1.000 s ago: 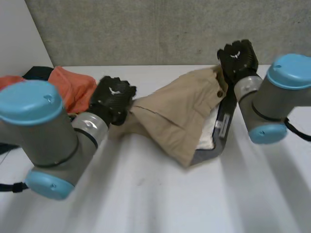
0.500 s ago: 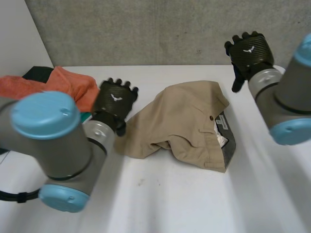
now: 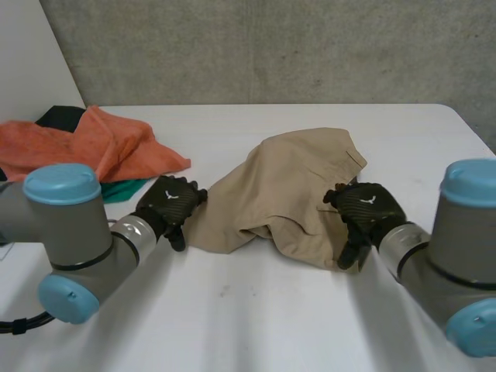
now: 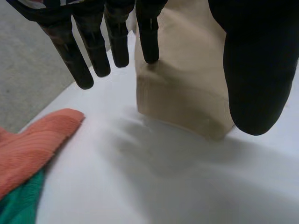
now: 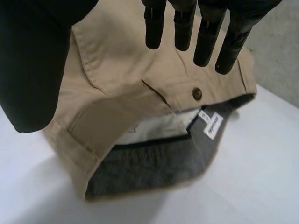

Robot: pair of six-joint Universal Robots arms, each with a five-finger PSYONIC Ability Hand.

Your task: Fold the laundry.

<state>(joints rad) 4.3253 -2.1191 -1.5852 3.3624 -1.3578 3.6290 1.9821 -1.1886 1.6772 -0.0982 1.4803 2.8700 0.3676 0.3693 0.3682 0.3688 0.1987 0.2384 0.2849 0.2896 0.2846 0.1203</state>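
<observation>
**Head view.** Tan garment (image 3: 283,186) lies crumpled in the middle of the table (image 3: 256,325), partly doubled over itself. My left hand (image 3: 167,205) is at its near-left corner and my right hand (image 3: 364,213) at the waistband end opposite. One hand per end, I judge, so the piece can be drawn out evenly. Orange cloth (image 3: 93,143) and green cloth (image 3: 120,188) are heaped beyond my left arm, off to the side of the work.

**Left wrist view.** Left hand (image 4: 252,70) released: fingers (image 4: 117,42) straight, thumb wide, nothing gripped. The garment's corner (image 4: 187,88) lies between thumb and fingers, well placed for a pinch.

**Right wrist view.** Right hand (image 5: 32,60) likewise slack, its straight fingers (image 5: 182,28) hanging over the waistband. Button (image 5: 197,93), label (image 5: 214,125) and grey lining (image 5: 154,168) show. The opening gapes under my palm, a ready edge to take.
</observation>
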